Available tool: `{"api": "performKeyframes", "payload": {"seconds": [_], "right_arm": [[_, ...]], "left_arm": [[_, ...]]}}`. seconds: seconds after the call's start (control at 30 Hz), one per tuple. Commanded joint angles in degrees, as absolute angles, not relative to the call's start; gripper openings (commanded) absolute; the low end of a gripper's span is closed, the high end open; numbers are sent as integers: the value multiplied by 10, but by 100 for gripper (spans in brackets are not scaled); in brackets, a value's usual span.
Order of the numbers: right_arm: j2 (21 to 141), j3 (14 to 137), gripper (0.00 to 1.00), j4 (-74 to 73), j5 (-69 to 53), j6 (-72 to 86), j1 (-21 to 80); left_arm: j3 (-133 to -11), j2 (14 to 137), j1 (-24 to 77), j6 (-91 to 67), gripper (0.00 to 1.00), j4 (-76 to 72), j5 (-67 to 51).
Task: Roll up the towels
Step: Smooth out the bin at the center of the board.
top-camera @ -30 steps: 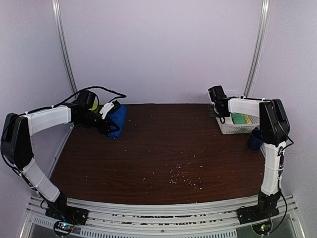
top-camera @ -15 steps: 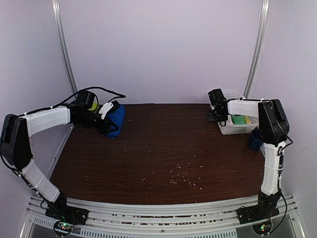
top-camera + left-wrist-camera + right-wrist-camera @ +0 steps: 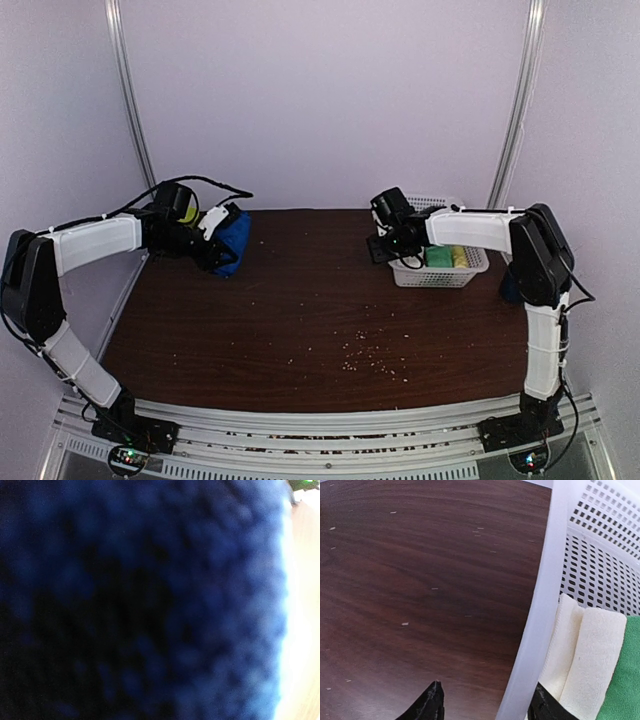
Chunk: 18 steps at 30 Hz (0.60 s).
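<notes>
Surface (image 3: pixel 300 320): dark wood, crumbs (image 3: pixel 365 362).
Left jaws: clenched on blue towel (image 3: pixel 233 240), well left of basket (image 3: pixel 440 279).
Right jaws: parted, astride basket rim.
White towel (image 3: pixel 590 655): folded inside basket, beside green cloth (image 3: pixel 625 680).

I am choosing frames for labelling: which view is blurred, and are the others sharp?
Left wrist: badly out of focus, blue towel fills the frame, washed-out glare at right edge. Right wrist: sharp, mesh basket rim and table grain clear. Top external: sharp, evenly lit.
</notes>
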<state>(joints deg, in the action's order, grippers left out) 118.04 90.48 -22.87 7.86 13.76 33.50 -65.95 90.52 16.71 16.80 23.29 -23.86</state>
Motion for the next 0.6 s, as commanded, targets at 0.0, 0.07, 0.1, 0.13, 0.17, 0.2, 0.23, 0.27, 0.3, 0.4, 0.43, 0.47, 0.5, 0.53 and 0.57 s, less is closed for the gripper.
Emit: {"api": "performKeyframes", "payload": {"seconds": [0.0, 0.07, 0.1, 0.13, 0.17, 0.2, 0.23, 0.27, 0.3, 0.4, 0.43, 0.47, 0.5, 0.53, 0.57], "right_arm": [[1207, 961, 59, -224, 27, 175, 394], [1218, 979, 62, -206, 18, 198, 423], [1222, 987, 65, -195, 10, 210, 438], [1227, 1000, 67, -187, 4, 223, 452], [1232, 1014, 69, -178, 0, 235, 466], [1239, 1028, 70, -170, -5, 247, 479], [1246, 1045, 72, -160, -14, 259, 491], [1256, 1064, 74, -153, -29, 267, 502], [1270, 1090, 74, -150, -49, 274, 510], [1310, 1159, 74, -146, -117, 290, 521], [1313, 1161, 74, -141, -125, 291, 523], [1308, 1160, 74, -133, -129, 291, 523], [1297, 1145, 75, -121, -127, 289, 523], [1271, 1123, 75, -107, -116, 286, 522], [1248, 1097, 75, -98, -102, 283, 519]], "left_arm": [[-663, 900, 166, 156, 0, 196, -205], [-668, 906, 164, 153, 0, 198, -193], [-672, 909, 162, 152, 0, 200, -188], [-677, 913, 160, 152, 0, 204, -184], [-683, 916, 157, 151, 0, 206, -180], [-688, 920, 155, 150, 0, 209, -176], [-692, 921, 153, 150, 0, 211, -176], [-696, 923, 151, 151, 0, 212, -176], [-702, 923, 149, 153, 0, 214, -174], [-715, 923, 147, 155, 0, 219, -166], [-721, 922, 147, 156, 0, 222, -163], [-727, 922, 146, 157, 0, 225, -161], [-735, 920, 145, 159, 0, 228, -160], [-745, 920, 145, 160, 0, 233, -161], [-758, 921, 145, 160, 0, 238, -165]]}}
